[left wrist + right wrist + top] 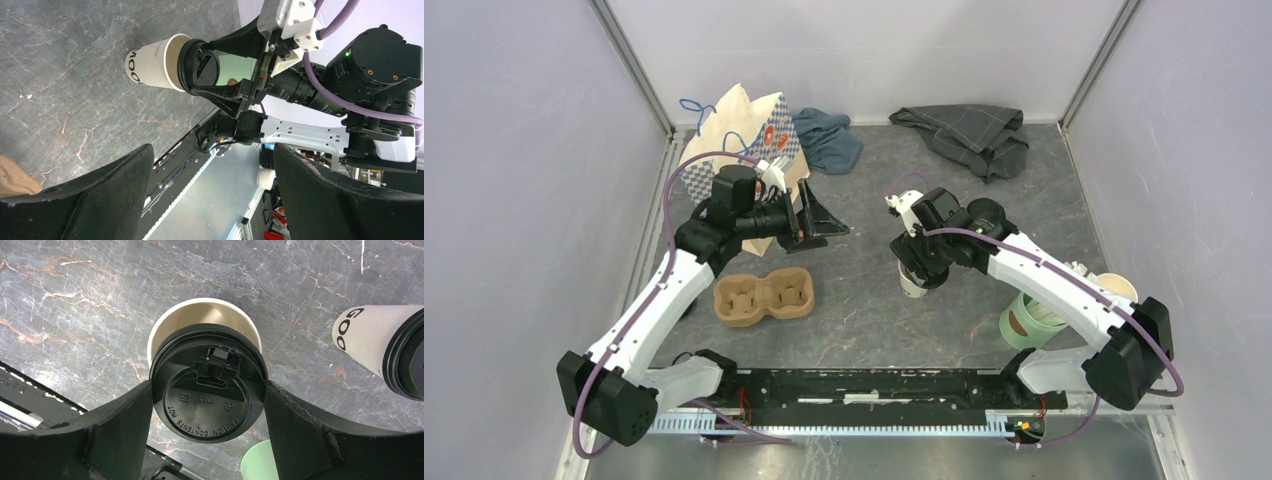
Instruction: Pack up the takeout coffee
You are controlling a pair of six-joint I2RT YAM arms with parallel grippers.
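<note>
My right gripper (pixel 207 405) is shut on a round black lid (pixel 207 395), one finger on each side of it. The lid hangs just over the mouth of an upright white paper cup (pixel 200 310), off-centre, so part of the rim and cream inside shows. In the top view this cup (pixel 911 285) stands mid-table under the gripper. The takeout coffee (pixel 370 342), a white cup marked GOO with a black lid on, shows at the right edge of the right wrist view. My left gripper (pixel 814 225) is open and holds nothing, hanging above the table by the paper bag (pixel 744 125).
A brown pulp cup carrier (pixel 764 297) lies below the left gripper. A mint-green cup (pixel 1027 322) and a lidless white cup (pixel 1116 288) stand by the right arm. Blue cloth (pixel 829 140) and dark grey cloth (pixel 969 135) lie at the back. Walls enclose three sides.
</note>
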